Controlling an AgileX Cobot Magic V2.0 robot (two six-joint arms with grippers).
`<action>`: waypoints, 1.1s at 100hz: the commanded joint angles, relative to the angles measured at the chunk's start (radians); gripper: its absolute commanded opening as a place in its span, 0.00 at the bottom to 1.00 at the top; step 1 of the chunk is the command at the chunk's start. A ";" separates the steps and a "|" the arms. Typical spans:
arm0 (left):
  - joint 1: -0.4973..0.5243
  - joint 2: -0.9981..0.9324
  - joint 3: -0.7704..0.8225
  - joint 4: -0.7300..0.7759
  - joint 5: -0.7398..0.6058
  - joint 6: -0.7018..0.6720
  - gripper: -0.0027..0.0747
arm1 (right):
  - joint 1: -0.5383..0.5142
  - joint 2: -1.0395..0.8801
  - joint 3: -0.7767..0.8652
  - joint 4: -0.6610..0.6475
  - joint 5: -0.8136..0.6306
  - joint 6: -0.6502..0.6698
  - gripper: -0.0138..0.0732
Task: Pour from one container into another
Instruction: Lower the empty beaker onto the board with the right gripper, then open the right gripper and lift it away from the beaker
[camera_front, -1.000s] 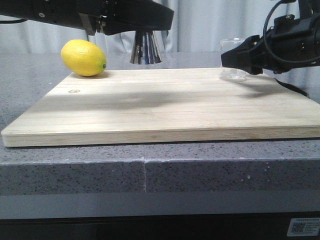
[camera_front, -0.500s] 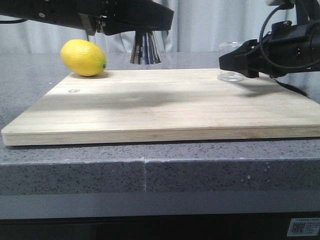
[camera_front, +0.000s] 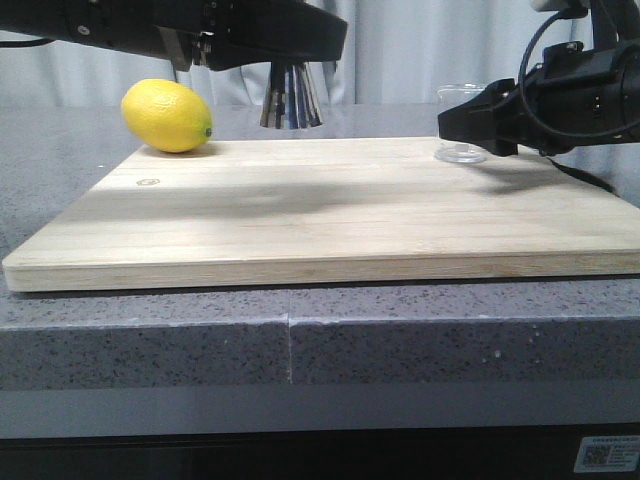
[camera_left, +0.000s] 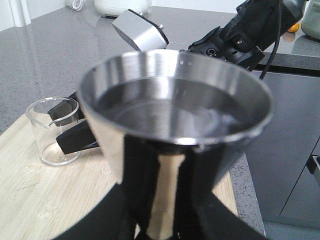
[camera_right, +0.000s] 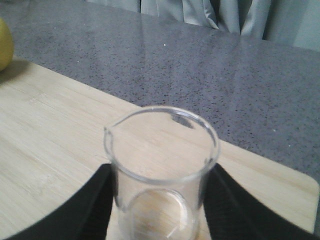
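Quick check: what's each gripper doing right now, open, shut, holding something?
Left gripper: shut on the shiny steel hourglass jigger, held above the board.
Right gripper: fingers flank the small clear glass beaker; grip cannot be told.

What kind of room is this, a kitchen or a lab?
Probably a kitchen-style test setup: a wooden cutting board on a speckled grey stone counter, with a lemon, a steel jigger and a small glass beaker. Curtains hang behind.

A yellow lemon (camera_front: 167, 116), shiny silver jigger (camera_front: 290, 96) and clear beaker (camera_front: 461, 124) above a pale wood-grain board (camera_front: 330, 210).
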 joint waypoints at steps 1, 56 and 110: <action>-0.008 -0.041 -0.029 -0.077 0.051 -0.005 0.01 | -0.006 -0.031 -0.024 0.026 -0.056 -0.011 0.44; -0.008 -0.041 -0.029 -0.077 0.038 -0.005 0.01 | -0.006 -0.031 -0.024 0.057 -0.052 -0.011 0.68; -0.008 -0.041 -0.029 -0.077 0.029 -0.005 0.01 | -0.006 -0.100 -0.021 0.048 0.000 -0.011 0.68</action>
